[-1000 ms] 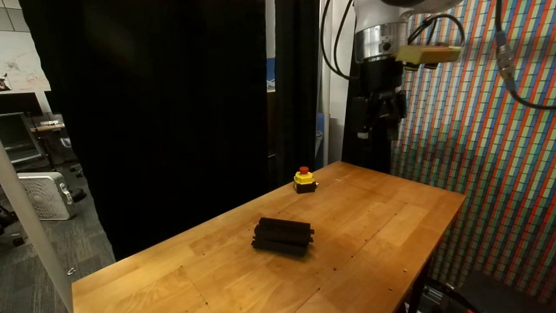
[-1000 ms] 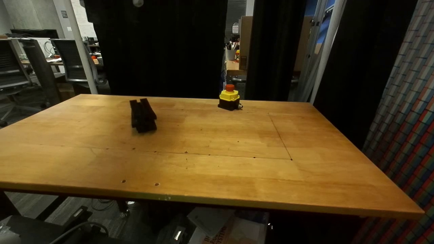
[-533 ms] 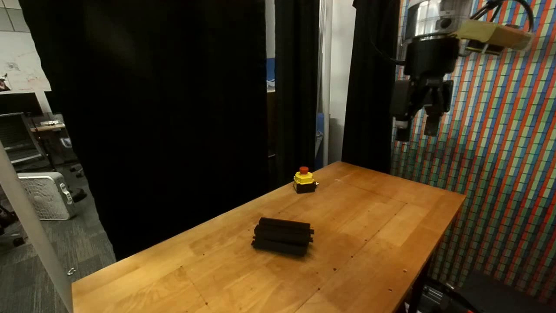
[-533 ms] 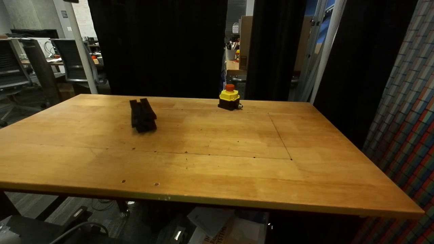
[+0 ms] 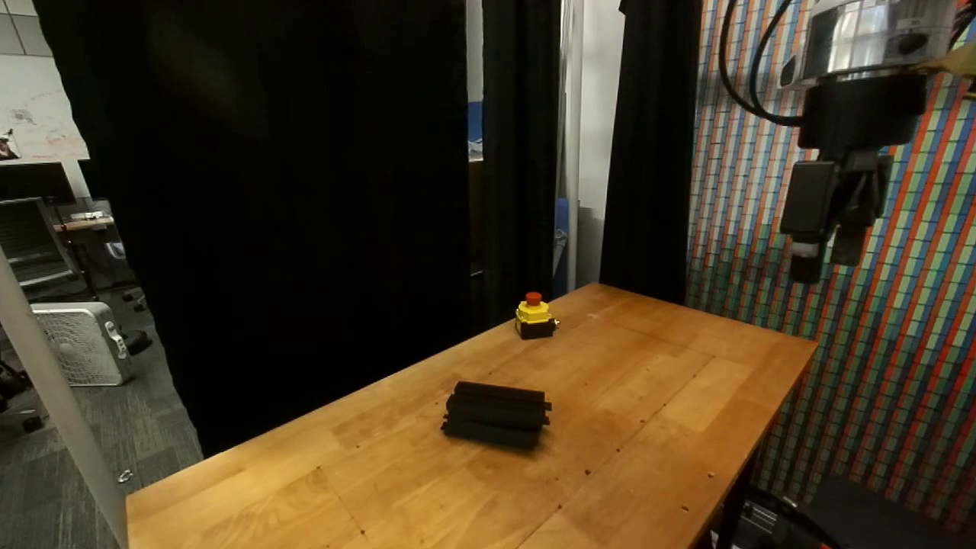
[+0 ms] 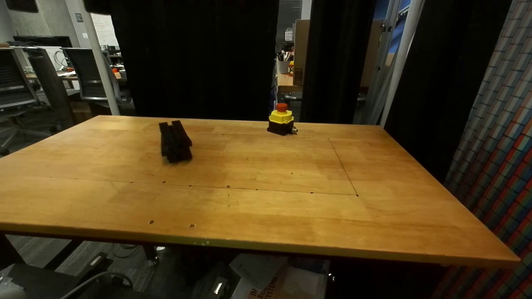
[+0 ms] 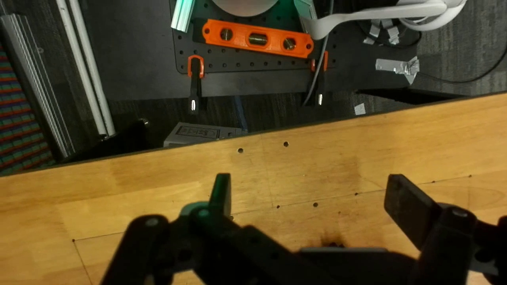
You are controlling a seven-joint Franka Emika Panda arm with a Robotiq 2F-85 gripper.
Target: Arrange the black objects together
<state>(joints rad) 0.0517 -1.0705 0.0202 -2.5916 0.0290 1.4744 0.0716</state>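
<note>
Wrist view: gripper (image 7: 310,194) wide apart, empty. At its eight o'clock in an exterior view, black bars (image 5: 497,415) lie gathered; only straightening may remain.

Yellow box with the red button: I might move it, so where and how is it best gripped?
Probably from above, pinching opposite sides of the black base: the yellow box stands upright. Avoid the side where the silvery connector juts out, and spare the red button on top.
</note>
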